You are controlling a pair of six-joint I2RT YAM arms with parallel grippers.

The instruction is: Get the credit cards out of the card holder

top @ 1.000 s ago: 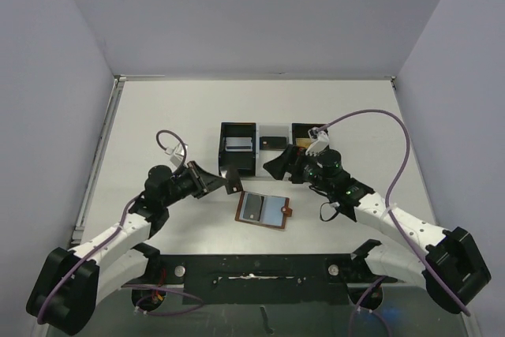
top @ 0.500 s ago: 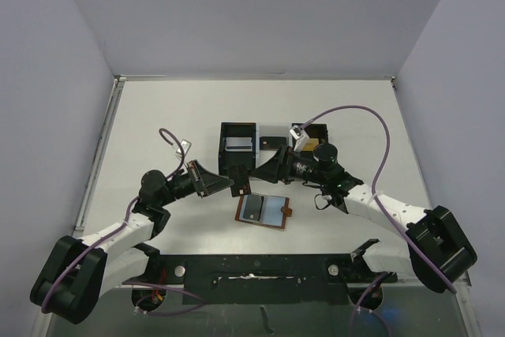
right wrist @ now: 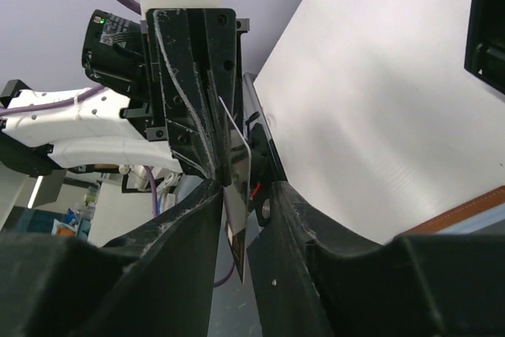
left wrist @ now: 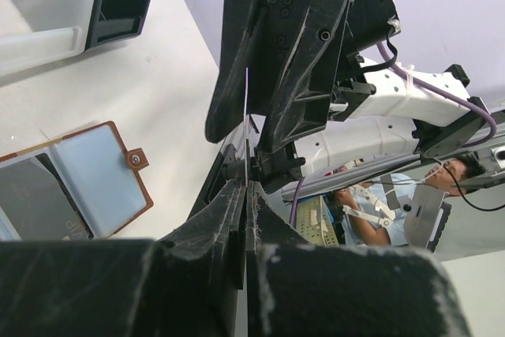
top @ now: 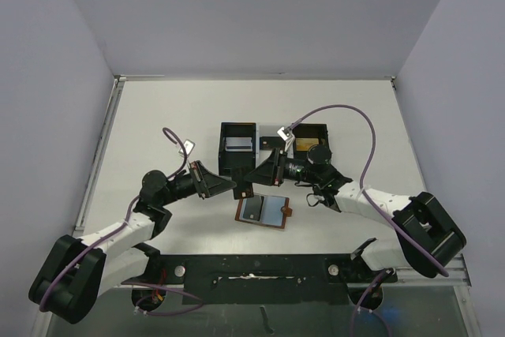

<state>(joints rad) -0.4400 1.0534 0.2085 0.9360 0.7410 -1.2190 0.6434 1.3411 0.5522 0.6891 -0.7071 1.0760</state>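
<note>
Right arm swung left from the tray to meet the left arm above the card holder, its jaws narrowing on the way.

Right gripper [top: 252, 179] stands with its jaws apart, one on each side of a credit card [right wrist: 237, 165], a gap showing on at least one side of it. Left gripper [top: 235, 189], pressed together, pinches the opposite end of that credit card, which is edge-on in the left wrist view. The two grippers face tip to tip in the air. Just below them, the brown card holder [top: 263, 211] lies open and flat on the worktop [top: 158, 116], blue-grey pockets up, snap tab to the right. Behind it stands the black-and-white three-compartment tray [top: 223, 151], a light card in its left compartment.
</note>
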